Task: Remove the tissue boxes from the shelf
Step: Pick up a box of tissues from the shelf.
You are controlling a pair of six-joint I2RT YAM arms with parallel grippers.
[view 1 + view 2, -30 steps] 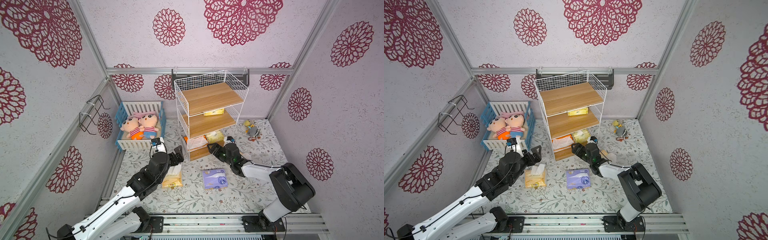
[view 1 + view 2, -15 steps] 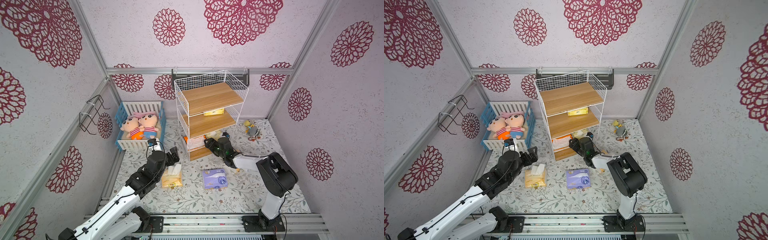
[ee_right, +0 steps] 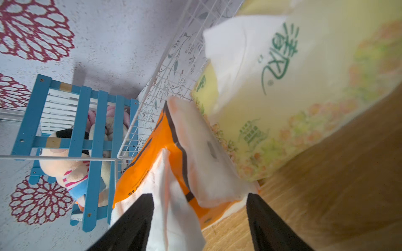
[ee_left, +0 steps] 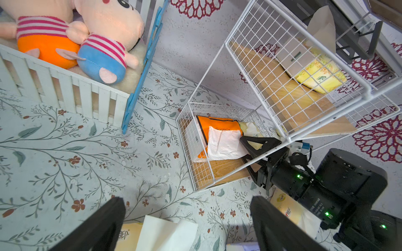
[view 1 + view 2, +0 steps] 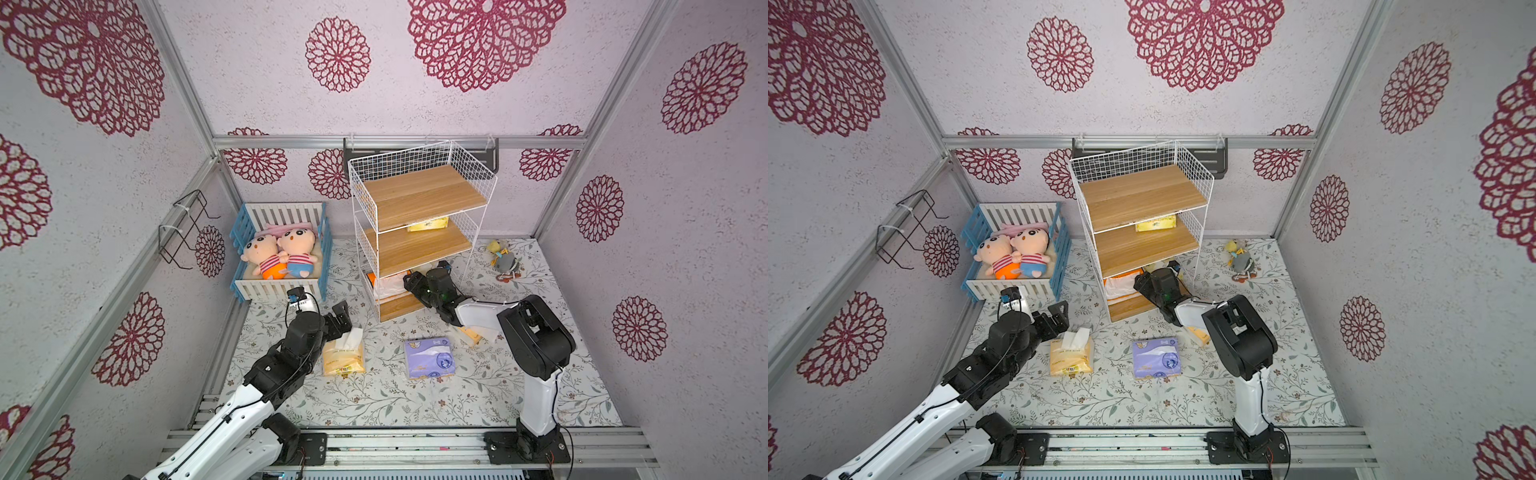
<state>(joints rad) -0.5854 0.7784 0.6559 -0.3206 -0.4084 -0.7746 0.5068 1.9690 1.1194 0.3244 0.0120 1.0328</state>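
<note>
Now, the bright orange tissue pack on the bottom tier of the shelf lies at twelve o'clock, its near end between the spread, not-yet-pinching fingers of my right gripper, long axis running toward eleven, while my left gripper hangs wide open, farther off.

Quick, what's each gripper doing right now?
Left gripper: open, holding nothing.
Right gripper: open, jaws either side of the orange tissue pack, not yet clamped.
</note>
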